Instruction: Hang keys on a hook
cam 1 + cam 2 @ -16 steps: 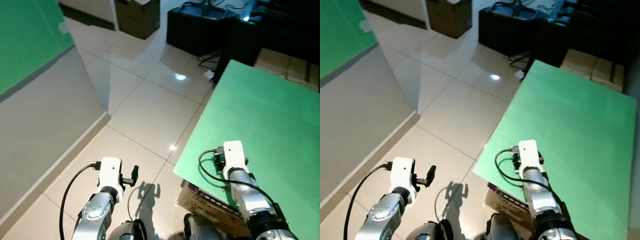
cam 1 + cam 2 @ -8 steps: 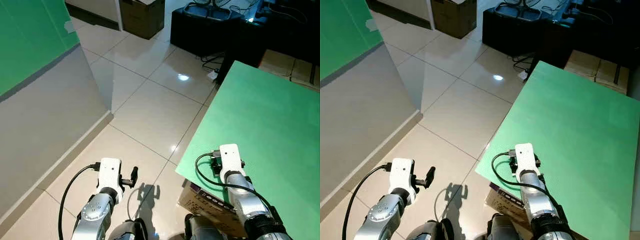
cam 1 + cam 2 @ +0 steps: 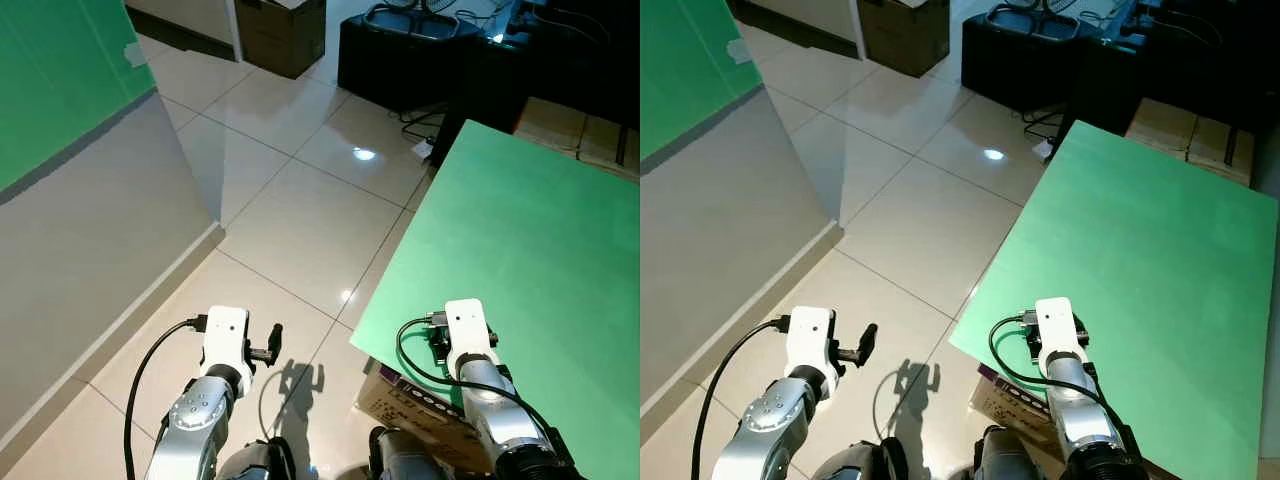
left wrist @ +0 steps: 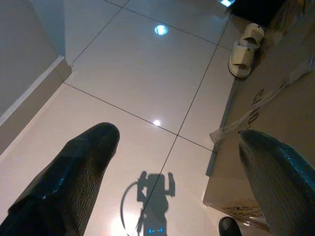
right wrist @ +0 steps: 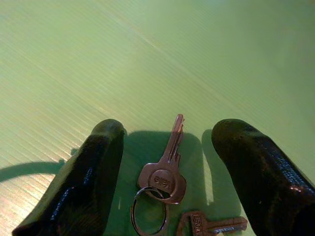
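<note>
Hovering low over the green desk [image 3: 520,230], right claw [image 5: 167,162] spread apart, fingers [image 5: 83,182] straddling the keys [image 5: 165,179] lying flat on the desk, likely lining up a pinch on the ring. Hanging idle over the floor [image 3: 290,210], left claw [image 4: 172,162] also spread apart, holding nothing. Sitting farther off by a box, slippers [image 4: 246,44]

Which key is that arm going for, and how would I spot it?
Find the big green board. Near its front edge, the right gripper has its jaws open around two keys on a ring. The upright key between them points away; the other key lies sideways.
</note>
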`<state>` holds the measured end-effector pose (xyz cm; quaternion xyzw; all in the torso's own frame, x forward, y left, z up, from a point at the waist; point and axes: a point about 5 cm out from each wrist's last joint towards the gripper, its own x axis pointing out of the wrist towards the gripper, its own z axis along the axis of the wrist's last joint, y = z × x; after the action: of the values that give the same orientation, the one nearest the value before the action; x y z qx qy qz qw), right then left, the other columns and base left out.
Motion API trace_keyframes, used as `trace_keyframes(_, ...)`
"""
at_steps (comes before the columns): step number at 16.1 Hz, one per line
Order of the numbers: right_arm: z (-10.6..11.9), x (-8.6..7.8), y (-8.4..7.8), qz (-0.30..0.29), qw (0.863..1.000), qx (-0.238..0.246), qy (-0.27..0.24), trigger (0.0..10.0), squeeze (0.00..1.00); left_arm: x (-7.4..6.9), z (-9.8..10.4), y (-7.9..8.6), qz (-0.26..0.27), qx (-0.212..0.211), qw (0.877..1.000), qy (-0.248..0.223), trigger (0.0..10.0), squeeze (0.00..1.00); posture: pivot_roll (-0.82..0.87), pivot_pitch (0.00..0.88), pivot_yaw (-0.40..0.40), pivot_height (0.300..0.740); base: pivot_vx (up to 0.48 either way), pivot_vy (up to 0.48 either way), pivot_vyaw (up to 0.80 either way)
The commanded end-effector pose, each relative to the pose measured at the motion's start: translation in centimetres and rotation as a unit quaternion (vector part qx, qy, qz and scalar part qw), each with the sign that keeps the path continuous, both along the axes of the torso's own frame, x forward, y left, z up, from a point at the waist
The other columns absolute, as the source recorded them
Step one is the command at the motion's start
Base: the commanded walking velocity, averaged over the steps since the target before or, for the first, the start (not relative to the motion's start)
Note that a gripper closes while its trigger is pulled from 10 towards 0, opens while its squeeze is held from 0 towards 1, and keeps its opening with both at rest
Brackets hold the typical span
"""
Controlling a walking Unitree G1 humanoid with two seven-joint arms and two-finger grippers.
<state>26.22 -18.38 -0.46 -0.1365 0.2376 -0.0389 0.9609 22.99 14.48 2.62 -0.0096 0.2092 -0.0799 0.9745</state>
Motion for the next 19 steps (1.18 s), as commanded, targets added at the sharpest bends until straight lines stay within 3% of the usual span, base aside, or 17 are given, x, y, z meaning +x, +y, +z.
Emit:
trace_keyframes(1,-0.4,-0.3,0.0,-0.004,1.000,-0.002,0.010,10.0,0.00,-0.4,-0.4,0.1,0.000,0.001,1.000,0.014,10.0,0.00,-0.24,0.184,0.026,0.740,0.000,0.000,0.00)
trace_keyframes(4,-0.5,-0.1,-0.2,-0.012,1.000,-0.001,0.012,10.0,0.00,-0.9,-0.3,0.5,0.001,0.006,1.000,0.017,10.0,0.00,-0.22,0.202,0.031,0.740,0.000,0.000,0.00)
trace_keyframes(5,-0.6,-0.1,-0.4,-0.018,1.000,-0.002,0.016,0.0,0.00,-1.1,-0.3,0.7,0.001,0.008,1.000,0.018,10.0,0.00,-0.22,0.207,0.033,0.740,0.000,0.000,0.00)
trace_keyframes(19,-1.3,-1.3,-0.7,-0.050,0.999,0.003,0.018,0.0,0.00,-1.5,0.1,1.2,-0.008,0.017,1.000,0.025,10.0,0.00,-0.21,0.230,0.053,0.740,0.000,0.000,0.00)
